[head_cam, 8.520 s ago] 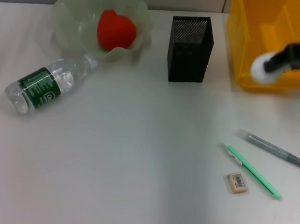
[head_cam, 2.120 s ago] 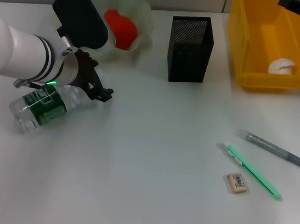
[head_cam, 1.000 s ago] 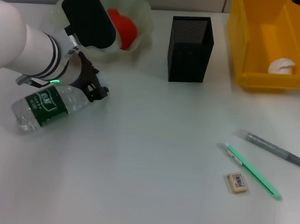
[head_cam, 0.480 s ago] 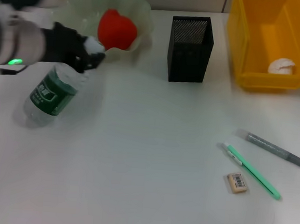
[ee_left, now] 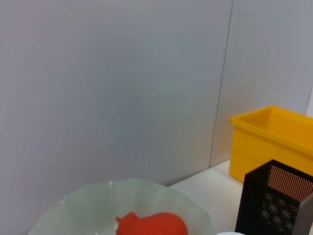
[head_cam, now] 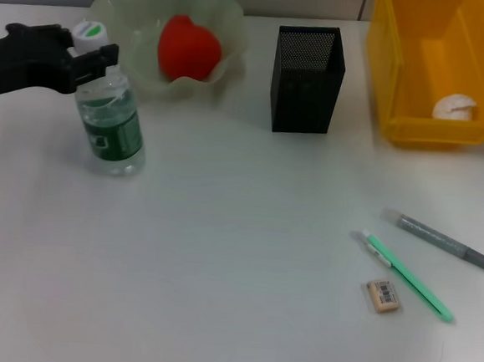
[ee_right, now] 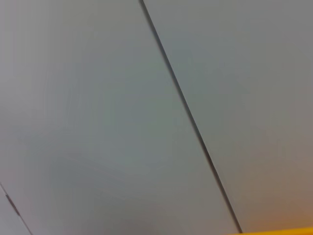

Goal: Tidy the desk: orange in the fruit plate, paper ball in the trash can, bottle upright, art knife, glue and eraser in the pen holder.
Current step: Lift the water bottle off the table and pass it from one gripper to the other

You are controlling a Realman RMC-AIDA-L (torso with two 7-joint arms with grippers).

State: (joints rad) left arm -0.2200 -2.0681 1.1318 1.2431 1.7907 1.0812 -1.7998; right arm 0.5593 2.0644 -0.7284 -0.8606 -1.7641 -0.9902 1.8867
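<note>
Behind the tabletop [head_cam: 219, 255] stands a plain grey wall of flat panels with thin dark seams; the right wrist view shows almost only this wall. White and smooth, the tabletop carries the bottle [head_cam: 111, 120], which stands upright near its left side. The left pincer [head_cam: 86, 51] is clamped on the bottle's neck, just under the white and green cap. Beside the bottle, toward the wall, the fruit plate [head_cam: 113, 11] holds the orange [head_cam: 188, 48]. The pen holder [head_cam: 307, 79] stands in the middle, and the trash can [head_cam: 402, 68] at the right has the paper ball [head_cam: 455, 106] inside. Near the front right lie the eraser [head_cam: 383, 295], a green pen-like stick [head_cam: 409, 277] and a grey one [head_cam: 447, 241]. The right pincer is out of sight.
</note>
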